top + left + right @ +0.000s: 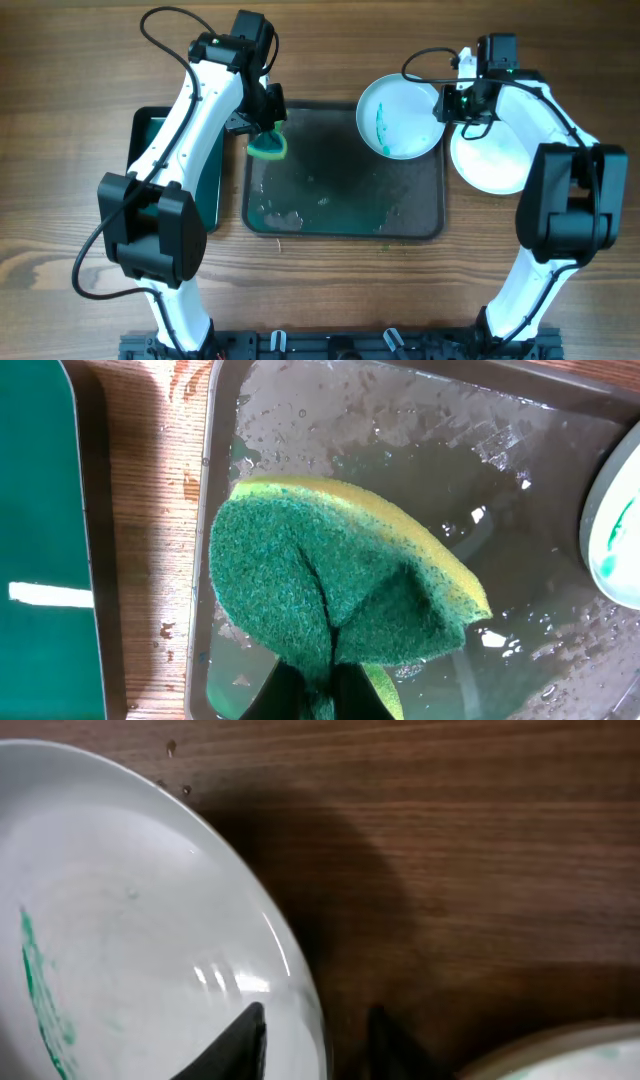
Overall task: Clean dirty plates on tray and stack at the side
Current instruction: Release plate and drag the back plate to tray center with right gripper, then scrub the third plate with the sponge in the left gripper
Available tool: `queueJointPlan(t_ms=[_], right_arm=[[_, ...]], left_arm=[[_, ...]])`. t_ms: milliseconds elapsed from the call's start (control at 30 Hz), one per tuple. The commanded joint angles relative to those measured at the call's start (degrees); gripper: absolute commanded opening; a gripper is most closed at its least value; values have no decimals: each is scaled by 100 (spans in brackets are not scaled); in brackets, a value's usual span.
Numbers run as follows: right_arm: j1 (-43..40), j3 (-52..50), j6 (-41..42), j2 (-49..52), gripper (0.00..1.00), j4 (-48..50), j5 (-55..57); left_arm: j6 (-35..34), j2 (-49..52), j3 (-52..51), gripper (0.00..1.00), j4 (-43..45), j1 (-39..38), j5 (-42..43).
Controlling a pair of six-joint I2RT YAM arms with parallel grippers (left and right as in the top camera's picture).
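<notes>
Plain wooden table (pixel 60 150), wet grey tray (pixel 345 234) in the middle. The right gripper (pixel 455 103) is closing on the smeared white plate (pixel 400 115) by its rim at the tray's far right. I'd guess that's to steady it for the sponge (pixel 268 146) clamped in the left gripper (pixel 262 118).

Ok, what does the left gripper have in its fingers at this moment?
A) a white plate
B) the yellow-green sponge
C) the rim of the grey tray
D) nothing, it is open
B: the left gripper pinches the yellow-green sponge, green scrub side to the camera, over the wet tray; the smeared white plate is not yet held by the right gripper.
</notes>
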Motion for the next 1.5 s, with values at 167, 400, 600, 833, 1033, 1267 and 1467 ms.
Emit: queueJointPlan(t_ms=[167, 400, 600, 833, 1033, 1267, 1467], right_arm=[[4, 111, -107, 76, 27, 57, -103], [4, -83, -96, 76, 9, 44, -122], [22, -81, 251, -22, 4, -192, -192], [935, -81, 1069, -957, 4, -1572, -337], [1722, -721, 1869, -942, 4, -1486, -284], [1759, -1362, 1998, -942, 26, -612, -273], [1759, -1869, 2352, -940, 17, -247, -433]], left_arm=[[48, -4, 111, 4, -11, 4, 70], [48, -4, 111, 4, -20, 4, 70], [48, -4, 111, 4, -24, 4, 70], [48, -4, 111, 4, -24, 4, 70], [48, -4, 111, 4, -22, 4, 70], [48, 0, 111, 4, -17, -63, 70], [48, 7, 111, 4, 177, -317, 70]])
